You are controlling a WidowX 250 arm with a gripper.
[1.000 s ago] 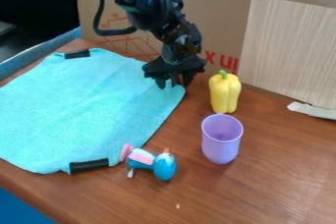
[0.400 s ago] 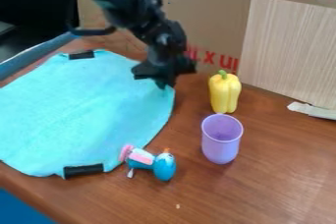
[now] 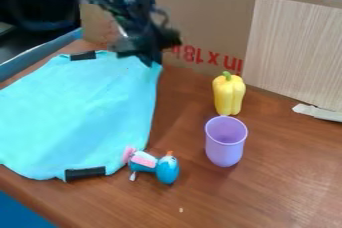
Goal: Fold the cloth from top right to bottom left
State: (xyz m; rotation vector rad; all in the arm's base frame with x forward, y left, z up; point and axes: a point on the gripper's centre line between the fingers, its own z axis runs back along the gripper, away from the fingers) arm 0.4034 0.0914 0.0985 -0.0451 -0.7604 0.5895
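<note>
The gripper [image 3: 152, 62] hangs over the back right part of the turquoise cloth [image 3: 80, 112], shut on its top right corner, which is lifted off the table. From that raised corner the cloth's right edge runs down toward the front. The rest of the cloth lies spread on the left of the table, with a black strip on its back edge and another on its front edge.
Close to the cloth's front right edge lies a blue and pink toy [image 3: 155, 166]. A purple cup [image 3: 226, 141] stands right of it, with a yellow pepper [image 3: 228, 94] behind. Cardboard [image 3: 207, 27] walls the table's back.
The gripper has moved left and up in the view, carrying the cloth's corner with it. The cloth's right edge has drawn inward, and its front edge shifted slightly left.
</note>
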